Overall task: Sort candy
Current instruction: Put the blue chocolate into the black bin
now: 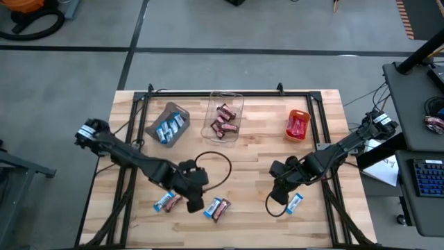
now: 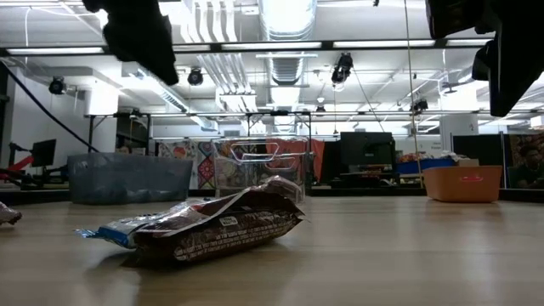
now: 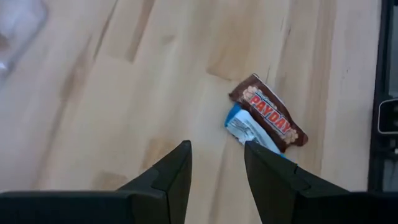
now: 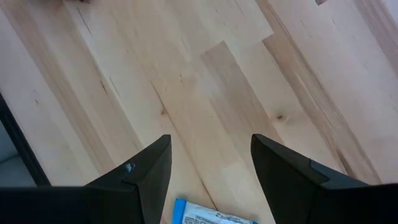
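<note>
Three bins stand along the far side of the desk (image 1: pixel 250 149). The grey bin (image 1: pixel 168 125) on the left holds blue-and-white bars (image 1: pixel 169 129), perhaps four, though they overlap too much to count surely. The clear bin (image 1: pixel 226 115) in the middle holds dark brown bars (image 1: pixel 224 121), about four. The orange bin (image 1: pixel 297 125) on the right holds red bars (image 1: pixel 298 126), packed too close to number.

Five bars lie loose near the front edge. A blue-and-white bar (image 1: pixel 164 202) touches a brown bar (image 1: pixel 175 202) at front left. Just right of them another blue-and-white bar (image 1: pixel 212 208) lies against a second brown bar (image 1: pixel 222 207); the low view shows that brown one (image 2: pixel 223 228) resting partly over its blue neighbour (image 2: pixel 115 229). A lone blue-and-white bar (image 1: pixel 294 203) lies at front right.

The left gripper (image 1: pixel 194 201) hangs above the desk between the two front pairs, jaws parted and holding nothing; its wrist view shows a brown bar (image 3: pixel 268 113) over a blue one (image 3: pixel 249 128) just ahead of the fingers. The right gripper (image 1: pixel 277 196) hovers just left of the lone blue bar (image 4: pixel 208 213), jaws wide apart and empty.

A dark cable (image 1: pixel 220 165) loops out from the wrist of each arm. A black frame rail (image 1: pixel 222 92) runs behind the bins.
</note>
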Available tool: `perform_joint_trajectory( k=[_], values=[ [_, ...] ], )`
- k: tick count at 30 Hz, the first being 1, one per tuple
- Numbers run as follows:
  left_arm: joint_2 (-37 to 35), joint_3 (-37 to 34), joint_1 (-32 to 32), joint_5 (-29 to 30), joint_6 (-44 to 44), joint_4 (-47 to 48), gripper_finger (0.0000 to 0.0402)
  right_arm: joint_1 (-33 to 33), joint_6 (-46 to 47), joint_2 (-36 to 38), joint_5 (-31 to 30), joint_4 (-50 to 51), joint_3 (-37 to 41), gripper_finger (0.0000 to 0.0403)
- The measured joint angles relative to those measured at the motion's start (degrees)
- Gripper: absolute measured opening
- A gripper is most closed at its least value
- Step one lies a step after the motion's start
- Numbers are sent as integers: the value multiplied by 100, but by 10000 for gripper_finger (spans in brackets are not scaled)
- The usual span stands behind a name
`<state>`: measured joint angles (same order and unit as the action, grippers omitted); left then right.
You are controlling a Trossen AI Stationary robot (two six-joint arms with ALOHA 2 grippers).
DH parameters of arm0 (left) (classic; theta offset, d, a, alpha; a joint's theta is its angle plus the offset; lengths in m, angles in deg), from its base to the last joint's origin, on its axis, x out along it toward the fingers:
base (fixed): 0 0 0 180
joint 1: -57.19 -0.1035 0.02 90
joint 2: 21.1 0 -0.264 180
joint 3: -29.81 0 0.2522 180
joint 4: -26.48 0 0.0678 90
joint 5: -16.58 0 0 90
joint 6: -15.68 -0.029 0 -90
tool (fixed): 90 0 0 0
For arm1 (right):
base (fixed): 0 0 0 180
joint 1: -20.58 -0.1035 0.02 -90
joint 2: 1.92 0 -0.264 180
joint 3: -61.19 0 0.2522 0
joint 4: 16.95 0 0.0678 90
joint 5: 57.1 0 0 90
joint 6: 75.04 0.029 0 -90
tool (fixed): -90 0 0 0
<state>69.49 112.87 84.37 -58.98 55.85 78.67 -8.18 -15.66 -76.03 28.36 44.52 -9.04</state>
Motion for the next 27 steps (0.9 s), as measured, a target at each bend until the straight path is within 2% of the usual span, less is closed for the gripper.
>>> perform_joint_trajectory(
  k=[5, 11, 17, 27],
  values=[
    [270, 0, 96, 8, 905, -31, 138, 0, 0, 0, 0, 1, 0, 212],
    [717, 0, 105, 9, 1460, -83, 174, 0, -223, 0, -3, 2, 0, 212],
    [1164, 83, 111, 14, 1526, -477, 203, 0, -343, 0, -6, 5, 0, 212],
    [1750, 574, 140, -82, 1588, -432, 208, -12, -391, 0, -1, 4, 0, 212]
  ],
)
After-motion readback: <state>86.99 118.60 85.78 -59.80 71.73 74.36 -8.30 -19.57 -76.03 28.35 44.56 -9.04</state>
